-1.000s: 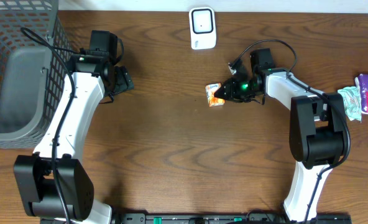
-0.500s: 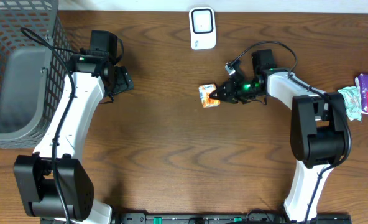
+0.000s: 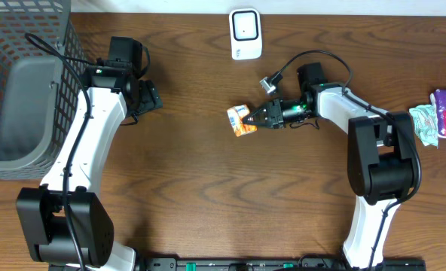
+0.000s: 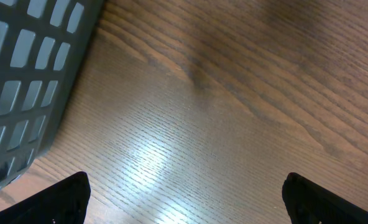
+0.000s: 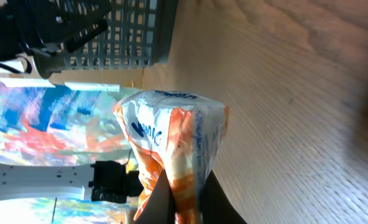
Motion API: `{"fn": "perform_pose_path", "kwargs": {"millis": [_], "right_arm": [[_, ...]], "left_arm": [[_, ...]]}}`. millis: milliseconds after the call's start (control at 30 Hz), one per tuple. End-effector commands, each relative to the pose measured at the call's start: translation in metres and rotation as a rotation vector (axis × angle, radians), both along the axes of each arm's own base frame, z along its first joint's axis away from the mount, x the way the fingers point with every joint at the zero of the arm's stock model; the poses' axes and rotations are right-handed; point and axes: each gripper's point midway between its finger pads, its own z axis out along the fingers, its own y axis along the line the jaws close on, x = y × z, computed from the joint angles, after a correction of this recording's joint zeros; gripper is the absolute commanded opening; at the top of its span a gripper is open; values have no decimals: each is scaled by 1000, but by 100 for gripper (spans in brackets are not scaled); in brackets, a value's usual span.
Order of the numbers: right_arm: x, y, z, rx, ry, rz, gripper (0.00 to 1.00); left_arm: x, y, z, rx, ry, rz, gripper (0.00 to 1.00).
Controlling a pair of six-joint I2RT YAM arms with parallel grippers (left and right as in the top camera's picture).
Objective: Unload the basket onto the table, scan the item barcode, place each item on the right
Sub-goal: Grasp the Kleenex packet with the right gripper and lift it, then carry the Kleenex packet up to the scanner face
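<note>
- Overhead: right gripper [image 3: 256, 117] is clamped tight on an orange-white packet [image 3: 240, 120], which sticks out past its fingertips. White scanner [image 3: 245, 34] sits well apart, off to the gripper's side. Left gripper [image 3: 149, 98] has jaws spread wide and holds nothing, with the grey basket [image 3: 27, 90] near its back.
- Left wrist: fingertips [image 4: 59, 199] at the frame corners, bare table [image 4: 221, 112] between them, basket wall ahead on the left.
- Right wrist: packet pinched by its lower edge between the fingers [image 5: 156, 202], standing out ahead of them.
</note>
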Motion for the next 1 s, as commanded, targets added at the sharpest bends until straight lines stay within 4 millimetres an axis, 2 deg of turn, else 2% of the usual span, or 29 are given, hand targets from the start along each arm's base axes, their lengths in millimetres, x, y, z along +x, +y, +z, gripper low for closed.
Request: {"fn": "perform_pose_path", "kwargs": {"millis": [0,167,333,500,600,700,767,867,967], "right_arm": [[2,5,19,43,-58,20,1],[5,-1,-8,-166,32,-49,1],[10,3,0,-234,-15,-66,1],[31,-15,0,-509,-41,-222,1],[39,-18,19,-590,-135,-267,1],[45,-10,45,-549,-207,-276,1],[44,-1,64,-454,-252,-245,1],[43,13,101,-219,-304,-172,1],[42,14,137,-14,-339,-114,1]], "left_arm": [[1,4,2,12,-6,19,98],[1,4,2,12,-6,19,98],[1,4,2,12,-6,19,98],[1,4,2,12,-6,19,98],[1,4,2,12,-6,19,98],[1,4,2,12,-6,19,98],[1,4,2,12,-6,19,98],[1,4,2,12,-6,19,98],[1,4,2,12,-6,19,98]]}}
